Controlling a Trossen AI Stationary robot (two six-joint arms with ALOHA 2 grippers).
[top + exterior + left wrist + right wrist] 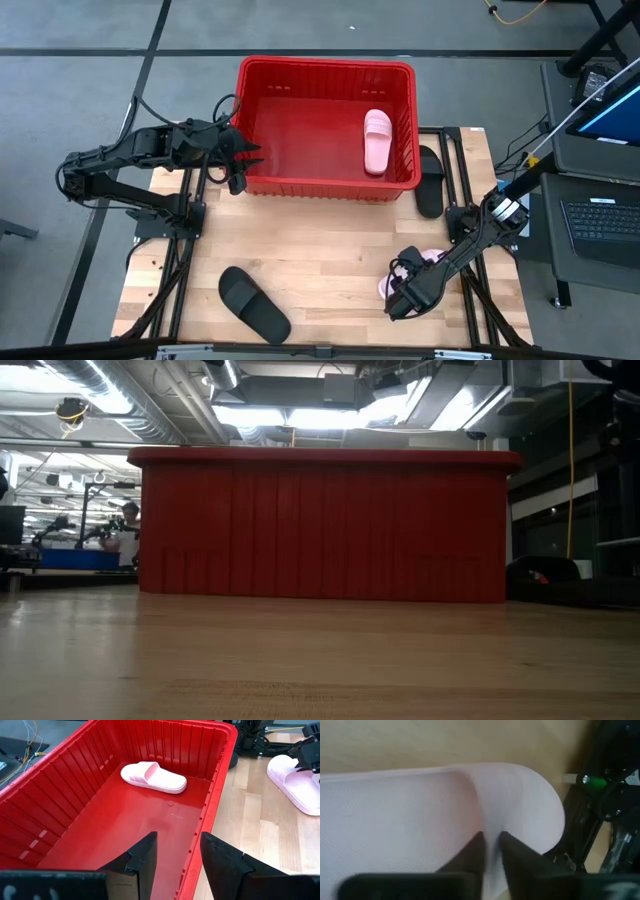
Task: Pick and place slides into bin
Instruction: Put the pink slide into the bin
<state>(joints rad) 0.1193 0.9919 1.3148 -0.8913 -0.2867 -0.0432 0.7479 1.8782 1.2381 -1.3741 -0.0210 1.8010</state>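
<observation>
Pale pink slide [420,815] flat on the table's near right, strap pinched between the right gripper [492,850] fingers. Second pink slide [377,140] inside the red bin [265,185] at the far centre. Black slides: one [254,303] near left, one [430,180] right of the bin. Left gripper [177,857] over the bin's left rim, fingers apart, empty.

Bin at the far middle of the table, sandals scattered around it

We found the bin [327,66] at the table's [330,260] far edge with one slide sandal [377,141] lying inside at its right end. A second sandal [429,180] lay just right of the bin, a third [253,302] at the near left, and a fourth [432,258] at the near right under the right gripper [400,295]. The left gripper [240,162] hung at the bin's left wall.
</observation>
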